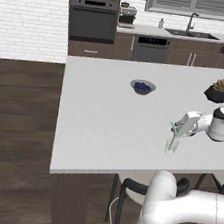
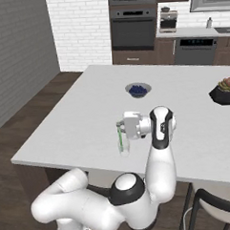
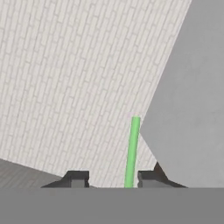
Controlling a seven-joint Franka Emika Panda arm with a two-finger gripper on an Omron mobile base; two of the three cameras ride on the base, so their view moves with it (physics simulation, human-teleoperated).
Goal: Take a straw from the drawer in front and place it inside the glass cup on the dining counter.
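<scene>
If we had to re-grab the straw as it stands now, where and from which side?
Judging by its pose: the straw stands nearly upright in the glass cup. Grip the bare shaft above the rim, coming in sideways, as the gripper is now, fingers either side. The thin shaft probably needs a narrow, centred pinch.

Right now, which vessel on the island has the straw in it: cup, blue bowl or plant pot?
The glass cup near the front edge, under the hand. The green straw stands in it. The blue bowl and plant pot sit farther back.
</scene>
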